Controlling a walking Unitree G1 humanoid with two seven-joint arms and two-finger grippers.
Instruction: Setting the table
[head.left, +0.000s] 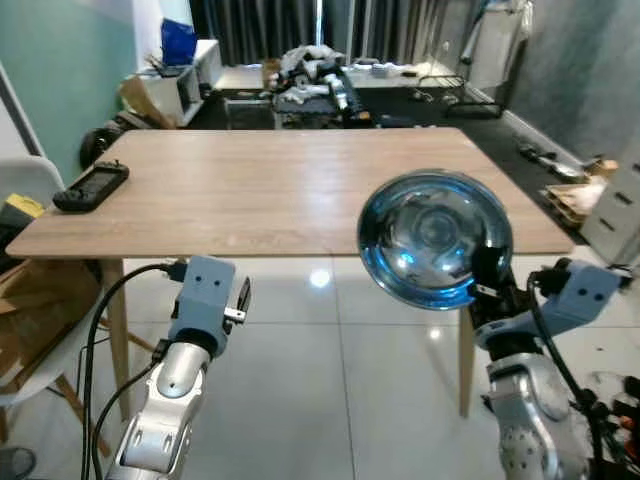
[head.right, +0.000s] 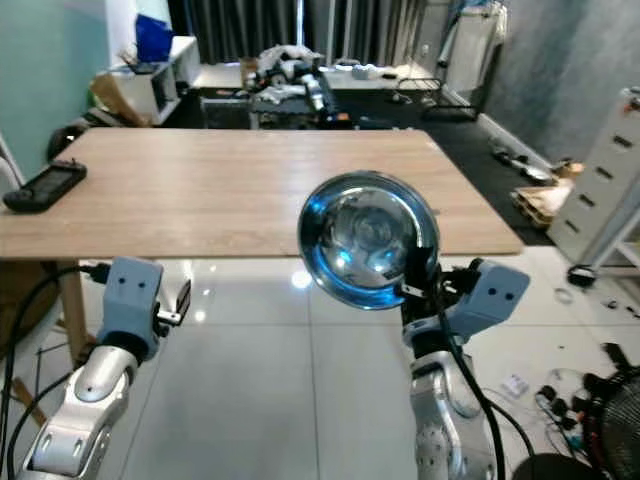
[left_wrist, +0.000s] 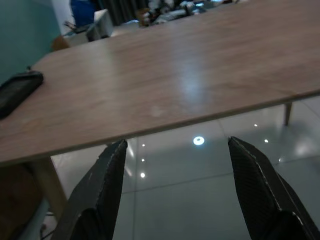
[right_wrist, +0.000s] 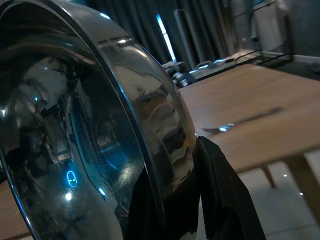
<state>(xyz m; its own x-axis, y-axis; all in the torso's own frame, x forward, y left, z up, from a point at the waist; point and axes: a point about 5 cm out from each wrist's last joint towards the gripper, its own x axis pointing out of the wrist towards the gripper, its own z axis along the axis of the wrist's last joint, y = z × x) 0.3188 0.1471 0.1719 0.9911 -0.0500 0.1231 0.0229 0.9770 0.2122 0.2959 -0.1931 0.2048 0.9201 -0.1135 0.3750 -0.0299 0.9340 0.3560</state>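
Note:
A shiny steel bowl (head.left: 435, 238) is held up on its edge, its hollow facing me, in front of the near edge of the wooden table (head.left: 270, 190). My right gripper (head.left: 488, 278) is shut on the bowl's lower rim; one black finger (right_wrist: 220, 200) presses against the rim of the bowl (right_wrist: 75, 125). A fork (right_wrist: 240, 122) lies on the tabletop beyond the bowl. My left gripper (left_wrist: 177, 144) is open with nothing between its fingers. It is held low, just short of the table's near edge, and its wrist (head.left: 205, 290) is at the lower left.
A black handheld device (head.left: 92, 186) lies on the table's left end. A white chair (head.left: 30, 180) stands at the table's left corner. White drawers (head.right: 600, 190) and loose cables on the floor are at the right. Cluttered furniture (head.left: 310, 80) is behind the table.

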